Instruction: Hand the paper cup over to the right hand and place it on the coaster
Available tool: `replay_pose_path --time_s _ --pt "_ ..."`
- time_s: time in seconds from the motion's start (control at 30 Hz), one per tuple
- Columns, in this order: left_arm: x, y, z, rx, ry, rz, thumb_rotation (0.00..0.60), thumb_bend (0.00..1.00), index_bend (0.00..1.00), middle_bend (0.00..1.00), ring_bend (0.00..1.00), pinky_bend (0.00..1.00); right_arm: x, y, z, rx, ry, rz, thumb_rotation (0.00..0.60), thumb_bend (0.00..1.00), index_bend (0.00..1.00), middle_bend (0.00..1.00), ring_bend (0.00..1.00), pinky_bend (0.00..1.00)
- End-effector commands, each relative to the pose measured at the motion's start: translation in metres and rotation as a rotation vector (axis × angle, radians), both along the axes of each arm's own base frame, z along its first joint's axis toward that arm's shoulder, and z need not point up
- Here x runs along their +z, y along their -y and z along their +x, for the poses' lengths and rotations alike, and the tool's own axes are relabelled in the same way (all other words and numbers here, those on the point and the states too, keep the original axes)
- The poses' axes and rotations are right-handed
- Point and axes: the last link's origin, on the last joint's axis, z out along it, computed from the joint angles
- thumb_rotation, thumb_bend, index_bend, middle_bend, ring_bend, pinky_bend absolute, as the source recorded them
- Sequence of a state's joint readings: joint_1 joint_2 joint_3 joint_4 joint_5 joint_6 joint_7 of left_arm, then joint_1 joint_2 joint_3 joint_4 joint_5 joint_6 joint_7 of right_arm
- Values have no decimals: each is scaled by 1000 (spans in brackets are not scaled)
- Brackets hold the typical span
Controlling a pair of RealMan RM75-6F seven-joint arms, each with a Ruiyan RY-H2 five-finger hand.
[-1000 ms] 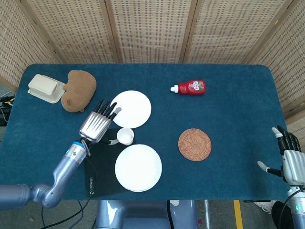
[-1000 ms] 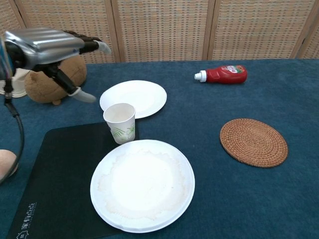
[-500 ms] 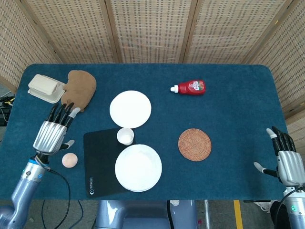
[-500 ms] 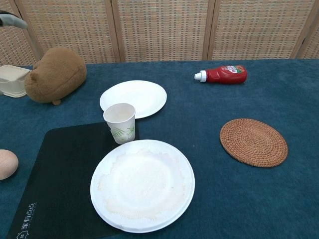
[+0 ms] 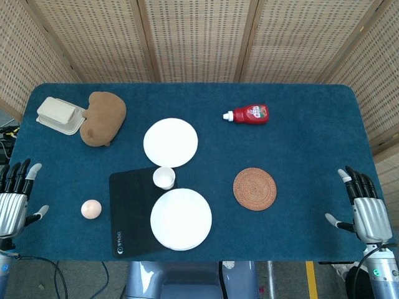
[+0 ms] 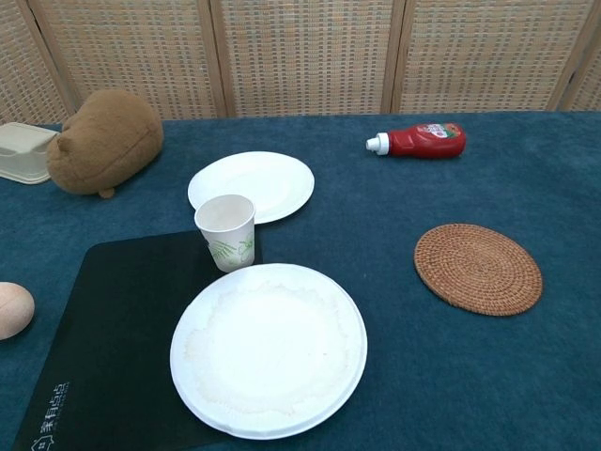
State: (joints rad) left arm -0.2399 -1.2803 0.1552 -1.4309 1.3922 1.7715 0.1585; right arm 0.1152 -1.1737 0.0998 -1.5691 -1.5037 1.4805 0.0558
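Note:
A white paper cup with a green print stands upright on the far edge of a black mat, between two white plates. The round woven coaster lies bare to the right of it. My left hand hangs over the table's left edge area, fingers spread and holding nothing. Over the right edge area my right hand is also spread and holds nothing. Neither hand shows in the chest view.
One white plate lies behind the cup, a larger one in front. A brown plush toy and a cream box sit far left, an egg near left, a ketchup bottle at the back.
My left hand has drawn back from beside the cup, leftward and toward me, to the table's left edge. The right hand shifted slightly. The cup has not moved.

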Motion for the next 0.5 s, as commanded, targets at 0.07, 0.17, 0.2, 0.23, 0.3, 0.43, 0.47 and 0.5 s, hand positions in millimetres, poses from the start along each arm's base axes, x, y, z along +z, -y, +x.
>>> replay_pose_path --time_s 0.07,0.17,0.2,0.23,0.3,0.43,0.47,0.5 --pt "1 15 -10 2 -4 14 600 50 0 0 0 0 -4 0 5 15 -3 13 600 15 0 0 0 0" --pt "2 20 -12 -3 2 24 600 50 0 0 0 0 -9 1 13 38 -3 32 600 17 0 0 0 0" --pt "3 21 -12 -5 5 28 600 50 0 0 0 0 -12 3 17 54 -4 41 600 18 0 0 0 0" --pt "3 21 -12 -5 9 31 600 50 0 0 0 0 -13 5 22 69 -6 48 600 18 0 0 0 0" --pt "4 20 -13 -3 12 33 600 50 0 0 0 0 -16 8 33 104 -6 60 600 16 0 0 0 0" --pt "6 21 -15 7 18 38 600 50 0 0 0 0 -22 22 71 207 8 93 600 16 0 0 0 0" --pt "6 21 -16 8 21 39 600 50 0 0 0 0 -24 26 81 225 12 105 600 16 0 0 0 0" --pt "7 21 -16 8 23 39 600 50 0 0 0 0 -26 30 91 244 19 118 600 17 0 0 0 0"
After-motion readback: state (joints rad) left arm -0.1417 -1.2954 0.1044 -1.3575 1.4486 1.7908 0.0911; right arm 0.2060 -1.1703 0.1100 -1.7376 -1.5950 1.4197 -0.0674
